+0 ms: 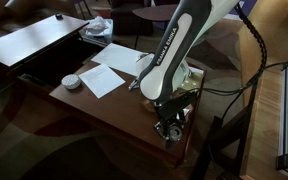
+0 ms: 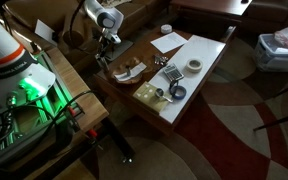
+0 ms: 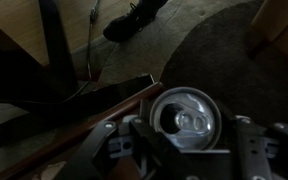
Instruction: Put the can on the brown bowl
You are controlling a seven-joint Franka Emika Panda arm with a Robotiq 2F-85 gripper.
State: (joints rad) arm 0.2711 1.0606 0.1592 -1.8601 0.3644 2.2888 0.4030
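The can (image 3: 184, 118), with a silvery round top and pull tab, sits between my gripper's (image 3: 189, 142) two fingers in the wrist view. The gripper is shut on it and holds it up by the table's wooden edge (image 3: 104, 103), with carpet below. In both exterior views the gripper (image 1: 169, 127) (image 2: 105, 52) hangs at the end of the table and the can itself is hidden only in the second. The brown bowl (image 2: 130, 71), a shallow tan dish with a white paper-like piece, lies on the table just beside the gripper. In an exterior view only a tan bit of it (image 1: 190, 92) shows behind the arm.
A pale tape-like ring (image 2: 194, 65), several small items (image 2: 174, 88) and a white sheet (image 2: 169, 42) lie on the table. A small round white dish (image 1: 72, 80) and paper (image 1: 104, 75) show too. Cables and a green-lit rack (image 2: 24, 95) stand nearby.
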